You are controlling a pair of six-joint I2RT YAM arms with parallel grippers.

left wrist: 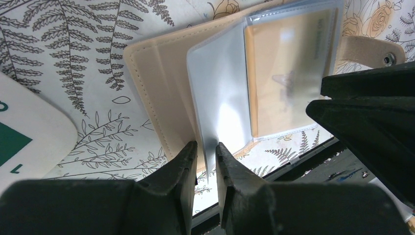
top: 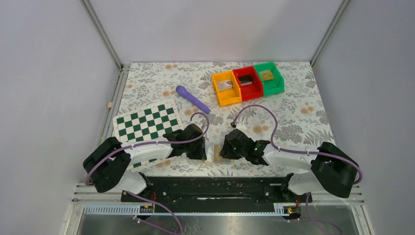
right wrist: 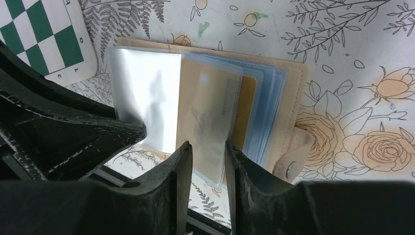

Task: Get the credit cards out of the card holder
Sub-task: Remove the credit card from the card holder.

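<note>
The tan card holder (left wrist: 156, 78) lies open on the floral cloth at the table's near edge, its clear sleeves (left wrist: 220, 88) fanned up. A gold credit card (right wrist: 247, 105) sits inside a sleeve, also visible as the gold card (left wrist: 288, 73) in the left wrist view. My left gripper (left wrist: 206, 149) is narrowly open, with one sleeve's bottom edge hanging between its fingers and a gap on each side. My right gripper (right wrist: 208, 147) is open, with a card-filled sleeve (right wrist: 208, 112) showing in its gap; I cannot tell if it touches. From above, the left gripper (top: 198, 149) and right gripper (top: 227, 147) flank the card holder (top: 211, 152).
A green-and-white checkered board (top: 147, 122) lies left of the holder, partly under the left arm. A purple handle-like object (top: 192, 99) lies mid-table. Orange (top: 226, 88), red (top: 248, 82) and green (top: 268, 77) bins stand at the back. The black base rail (top: 215, 188) runs right below the holder.
</note>
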